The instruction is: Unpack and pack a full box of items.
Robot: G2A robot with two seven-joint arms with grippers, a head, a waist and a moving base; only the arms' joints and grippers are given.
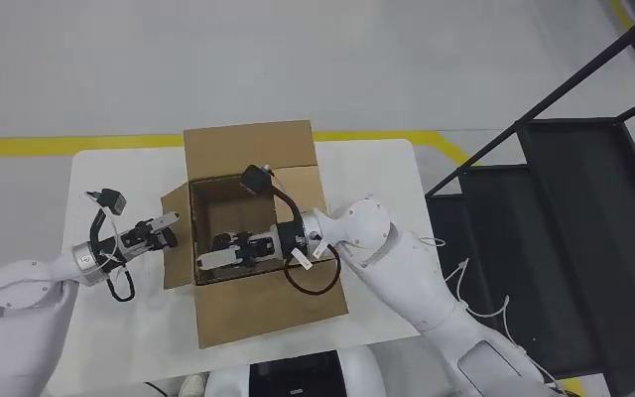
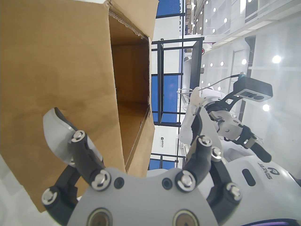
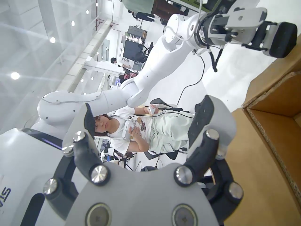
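the left gripper [image 2: 127,130] has its 2 fingers spread wide and grips nothing; the edge of a side flap of the box [image 1: 253,149] runs between them, and i cannot tell whether it touches either one. from above, this gripper points toward 3 o'clock at the flap on the box's 9 o'clock side. the right gripper [image 1: 206,260] is also spread apart with nothing in it. it hangs over the box's opening and points toward 9 o'clock. the cardboard box sits in the middle of the white table [image 1: 129,169], opening facing up and flaps folded outward. with the flaps out, its long axis runs from 12 o'clock to 6 o'clock, turned slightly.
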